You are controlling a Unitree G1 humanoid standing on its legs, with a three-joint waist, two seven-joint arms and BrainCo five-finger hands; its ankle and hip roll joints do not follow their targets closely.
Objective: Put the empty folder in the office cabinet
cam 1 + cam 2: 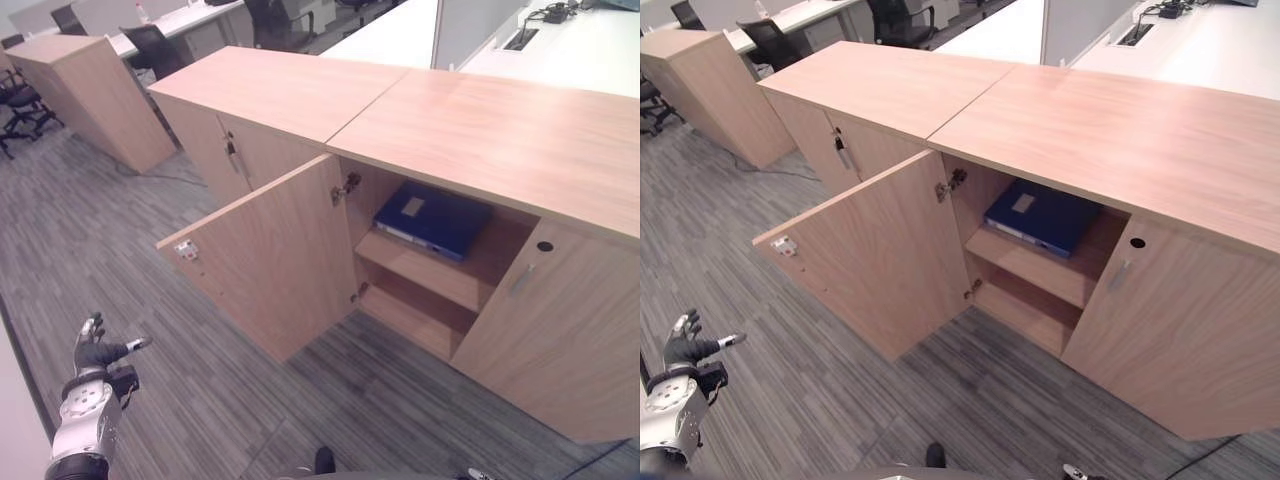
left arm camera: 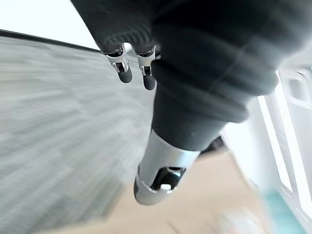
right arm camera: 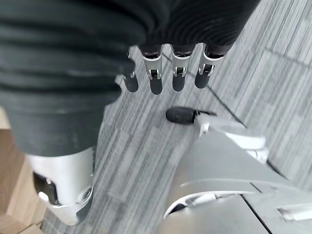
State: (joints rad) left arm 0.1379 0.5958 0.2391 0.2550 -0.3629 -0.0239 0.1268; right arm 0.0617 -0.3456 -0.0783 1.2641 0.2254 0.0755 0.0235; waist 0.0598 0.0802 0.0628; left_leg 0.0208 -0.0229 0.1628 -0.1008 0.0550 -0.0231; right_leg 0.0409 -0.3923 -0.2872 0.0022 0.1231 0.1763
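Note:
A dark blue folder point(image 1: 432, 218) lies flat on the upper shelf point(image 1: 420, 272) inside the wooden office cabinet point(image 1: 500, 135). The cabinet's left door point(image 1: 270, 262) stands swung wide open toward me, and its right door point(image 1: 560, 330) is closed. My left hand point(image 1: 95, 350) hangs low at the left over the carpet, well away from the cabinet, fingers spread and holding nothing. In the right wrist view my right hand point(image 3: 156, 78) points down at the carpet with straight fingers, also empty.
A second wooden cabinet point(image 1: 260, 90) with closed doors adjoins on the left. A separate low cabinet point(image 1: 85, 85) stands at the far left, with black office chairs point(image 1: 150, 45) behind it. White desks point(image 1: 590, 45) lie beyond. Grey striped carpet point(image 1: 120, 240) covers the floor.

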